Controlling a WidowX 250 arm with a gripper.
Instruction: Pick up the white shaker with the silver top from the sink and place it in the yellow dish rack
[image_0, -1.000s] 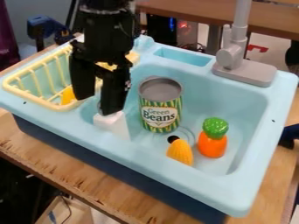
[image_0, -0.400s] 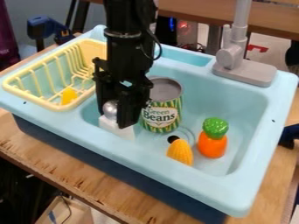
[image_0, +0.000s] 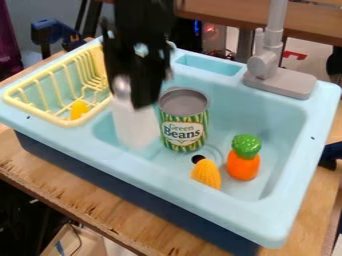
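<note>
Camera view: the gripper (image_0: 128, 96), clamped on the silver-topped white object (image_0: 135, 124), has lifted it higher.

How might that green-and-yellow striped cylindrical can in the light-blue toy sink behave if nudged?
Pushed low, the can would probably slide, as it stands upright. Pushed near its top, it might tip, being taller than wide. Once down, its round sides would likely let it roll.
</note>
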